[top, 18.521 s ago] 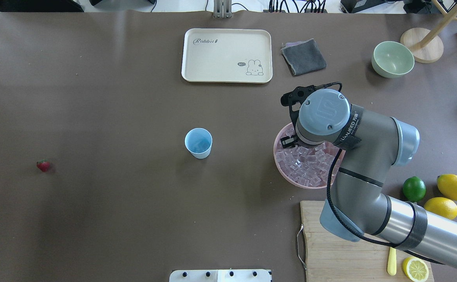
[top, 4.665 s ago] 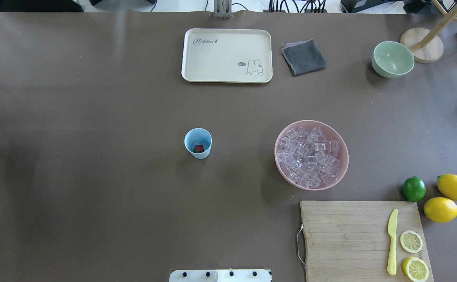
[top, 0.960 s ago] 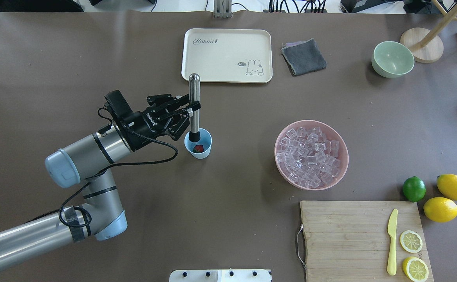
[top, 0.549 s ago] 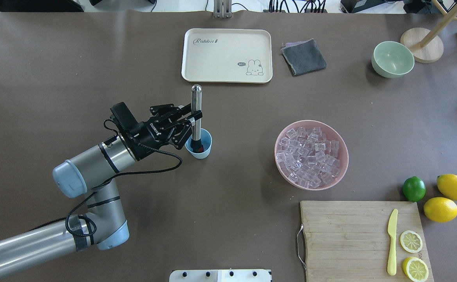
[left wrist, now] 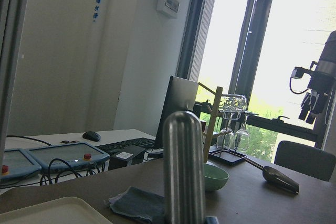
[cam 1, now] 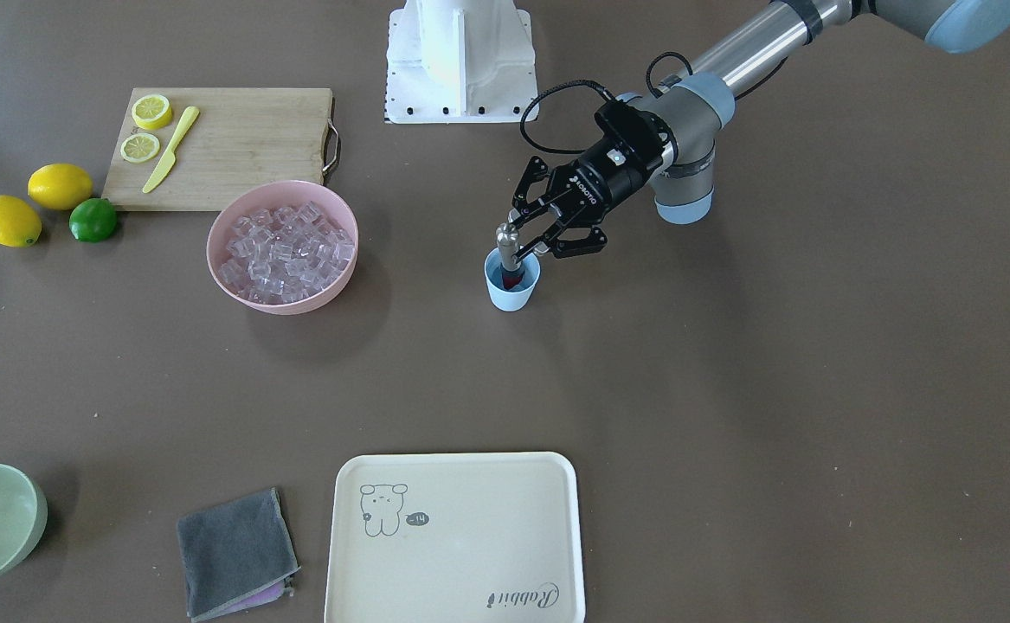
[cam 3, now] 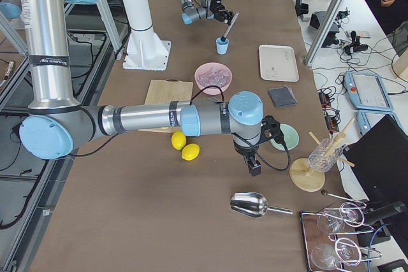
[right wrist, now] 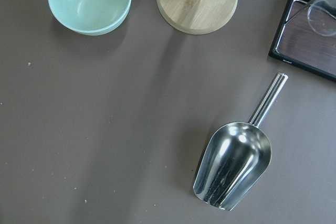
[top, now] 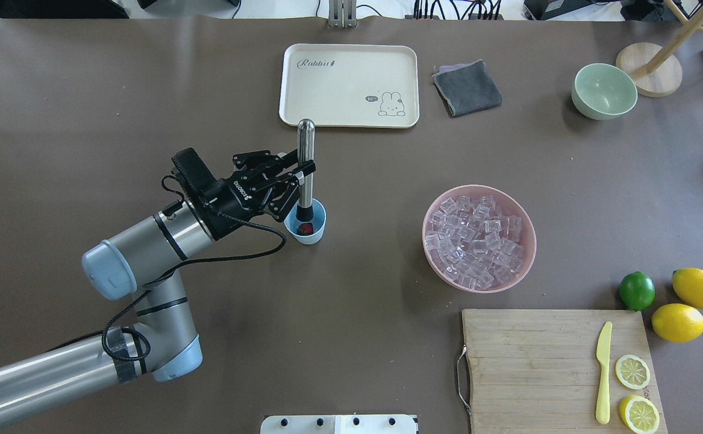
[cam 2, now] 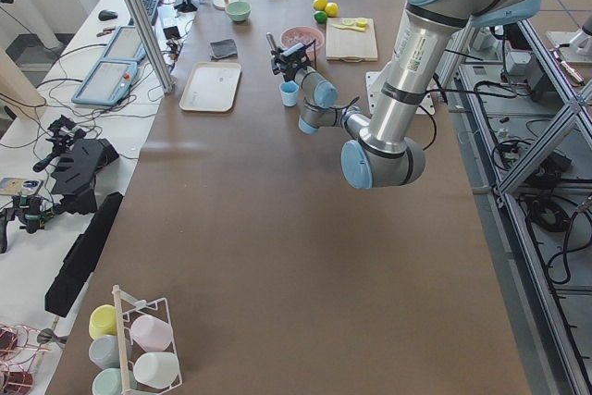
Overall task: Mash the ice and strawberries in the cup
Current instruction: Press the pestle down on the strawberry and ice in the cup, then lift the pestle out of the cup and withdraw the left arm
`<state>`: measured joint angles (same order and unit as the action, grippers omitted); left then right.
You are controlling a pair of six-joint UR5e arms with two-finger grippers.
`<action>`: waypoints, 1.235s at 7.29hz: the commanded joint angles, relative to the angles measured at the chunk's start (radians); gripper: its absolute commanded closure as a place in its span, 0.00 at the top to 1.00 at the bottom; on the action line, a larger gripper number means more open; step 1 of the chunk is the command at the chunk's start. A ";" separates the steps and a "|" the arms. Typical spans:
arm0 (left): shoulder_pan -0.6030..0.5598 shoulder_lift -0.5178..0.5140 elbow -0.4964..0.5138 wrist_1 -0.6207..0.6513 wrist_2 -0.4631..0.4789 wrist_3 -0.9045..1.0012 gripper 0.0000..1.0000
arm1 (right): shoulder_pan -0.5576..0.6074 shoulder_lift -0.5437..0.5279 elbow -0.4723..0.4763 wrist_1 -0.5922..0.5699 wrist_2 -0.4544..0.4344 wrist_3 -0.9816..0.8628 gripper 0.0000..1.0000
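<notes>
I note the ice heaped in the pink bowl, right of centre on the tabletop. Left of it stands the cup, with the strawberry inside. My left hand is clamped on a steel muddler, which stands upright with its lower end in the cup. My right hand hangs above a metal scoop at the far right; I cannot tell how far it is open.

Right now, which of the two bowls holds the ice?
The pink bowl, heaped with clear ice cubes; the pale green bowl is empty.
</notes>
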<state>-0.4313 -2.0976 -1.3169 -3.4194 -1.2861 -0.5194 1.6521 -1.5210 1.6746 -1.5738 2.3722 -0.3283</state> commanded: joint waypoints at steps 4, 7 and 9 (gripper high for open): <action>-0.140 0.060 -0.297 0.351 -0.178 -0.057 0.00 | 0.000 0.001 -0.010 -0.008 0.012 0.005 1.00; -0.515 0.197 -0.361 0.617 -0.830 -0.488 0.00 | 0.000 0.010 -0.029 -0.008 0.047 0.008 1.00; -0.745 0.305 -0.335 0.800 -1.219 -0.519 0.00 | 0.000 0.015 -0.026 -0.008 0.048 0.006 1.00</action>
<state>-1.0460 -1.8687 -1.6652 -2.7106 -2.2805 -0.9992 1.6521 -1.5092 1.6484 -1.5815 2.4189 -0.3215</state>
